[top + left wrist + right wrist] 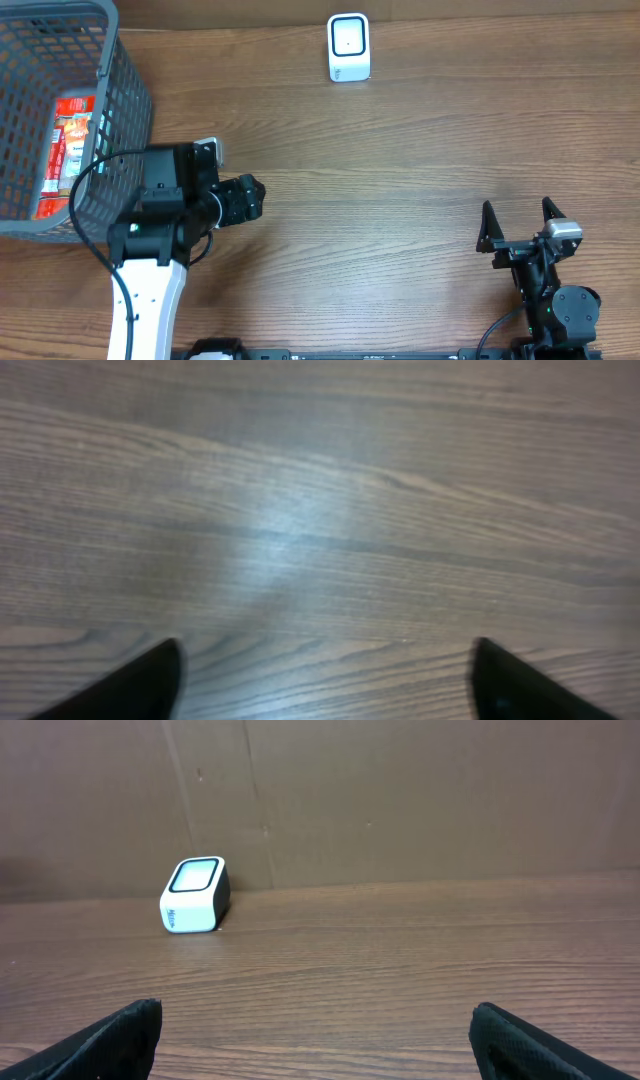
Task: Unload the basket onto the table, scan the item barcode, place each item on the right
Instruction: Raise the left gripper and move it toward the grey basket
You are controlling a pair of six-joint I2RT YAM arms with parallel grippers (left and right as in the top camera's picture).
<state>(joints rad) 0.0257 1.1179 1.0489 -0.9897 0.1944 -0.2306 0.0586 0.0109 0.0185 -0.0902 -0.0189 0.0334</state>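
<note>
A red snack packet (70, 150), the item, lies inside the grey wire basket (125, 100) at the far left. The white barcode scanner (349, 47) stands at the table's far edge; the right wrist view shows the scanner (194, 895) against the brown wall. My left arm (165, 205) is just right of the basket. In its wrist view the left gripper (325, 665) is open, its fingertips wide apart over bare wood with nothing between them. My right gripper (517, 215) rests open and empty near the front right, and in its own view the right gripper (315, 1025) faces the scanner.
The basket takes up the back left corner, its wall close beside my left arm. A brown wall (400, 800) rises behind the scanner. Wood tabletop (400, 170) stretches between the two arms.
</note>
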